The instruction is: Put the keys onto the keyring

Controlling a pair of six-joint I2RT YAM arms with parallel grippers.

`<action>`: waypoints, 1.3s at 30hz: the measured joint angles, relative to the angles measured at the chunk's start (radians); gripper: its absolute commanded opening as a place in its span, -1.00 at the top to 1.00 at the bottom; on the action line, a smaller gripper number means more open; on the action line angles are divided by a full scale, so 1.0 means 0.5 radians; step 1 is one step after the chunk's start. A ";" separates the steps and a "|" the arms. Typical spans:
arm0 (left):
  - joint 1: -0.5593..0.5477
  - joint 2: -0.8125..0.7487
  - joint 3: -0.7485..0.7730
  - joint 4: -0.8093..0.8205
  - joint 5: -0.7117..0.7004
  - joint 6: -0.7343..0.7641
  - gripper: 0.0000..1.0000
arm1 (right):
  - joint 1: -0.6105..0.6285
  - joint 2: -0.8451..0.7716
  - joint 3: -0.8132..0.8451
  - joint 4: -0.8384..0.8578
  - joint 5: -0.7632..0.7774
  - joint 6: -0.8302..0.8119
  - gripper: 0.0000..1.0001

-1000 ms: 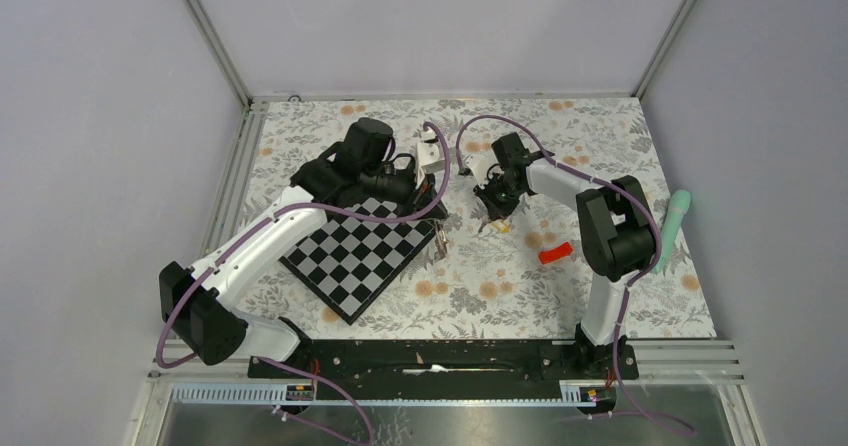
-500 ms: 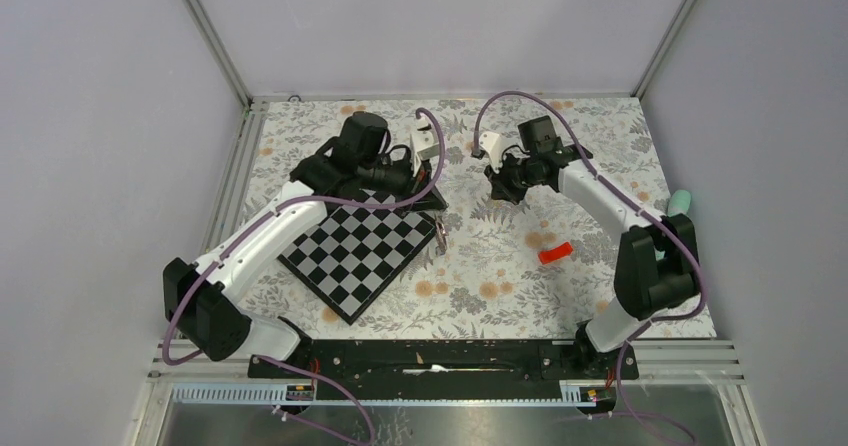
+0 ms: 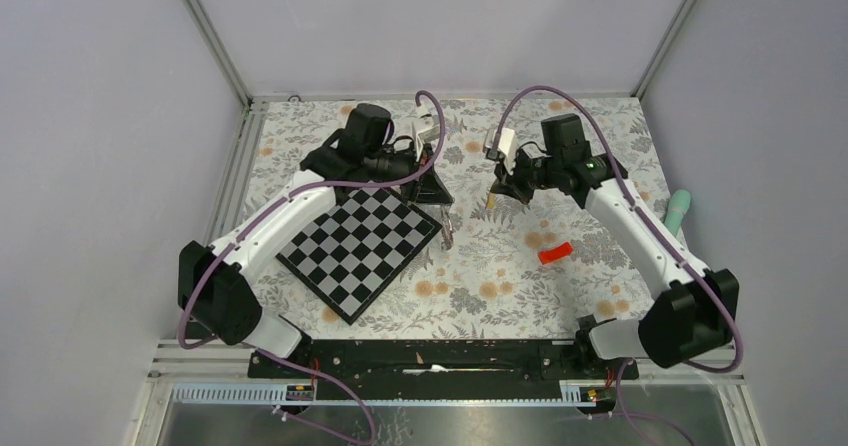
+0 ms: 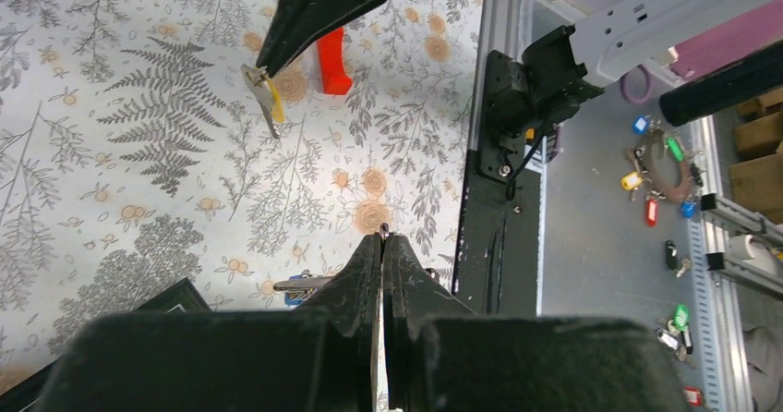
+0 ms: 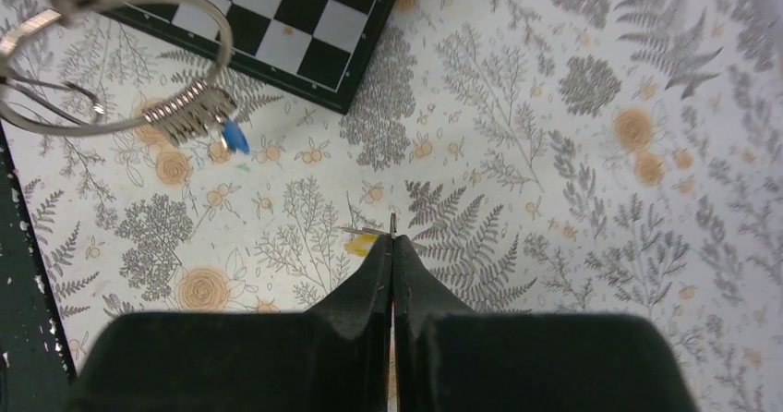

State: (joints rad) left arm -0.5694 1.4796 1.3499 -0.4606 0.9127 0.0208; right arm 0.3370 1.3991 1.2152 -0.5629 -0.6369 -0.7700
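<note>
Since a second ago your right arm has swung its elbow wide. Your left claw [image 4: 383,241] is clamped on the keyring [image 5: 227,52], with the blue key [image 5: 235,138] dangling near the chessboard [image 3: 360,246]. Your right claw [image 5: 392,236] pinches the yellow key [image 4: 270,103] over the tabletop [image 3: 520,266].

This was a robotics lab test cell, not a lived-in room. Plain pale grey panel walls [image 3: 100,166] set in silver aluminium frame posts [image 3: 208,34] boxed in a table under a floral-printed white sheet [image 3: 520,276]. Two white-and-black robot arms [image 3: 270,228] stood bolted to a black metal base rail [image 3: 430,356], trailing purple cables [image 3: 540,89]. Beyond the table edge lay a bunch of coloured plastic key tags [image 4: 660,167] and brown cardboard boxes [image 4: 762,167].
</note>
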 measured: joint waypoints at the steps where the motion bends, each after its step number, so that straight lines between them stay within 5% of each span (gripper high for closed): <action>1: 0.000 0.008 0.001 0.026 0.014 -0.034 1.00 | 0.000 -0.047 -0.011 0.018 -0.026 0.002 1.00; 18: 0.005 0.101 0.011 0.484 0.124 -0.542 1.00 | 0.000 -0.410 -0.208 0.221 -0.349 0.031 1.00; 39: -0.006 0.060 -0.333 0.946 -0.120 -1.362 1.00 | 0.001 -0.518 -0.382 0.443 -0.669 0.143 1.00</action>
State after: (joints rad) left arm -0.5724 1.5093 1.1835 0.0124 0.8528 -0.6601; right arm 0.3374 1.1400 1.0241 -0.3416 -0.9714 -0.6983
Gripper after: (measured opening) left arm 0.013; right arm 0.017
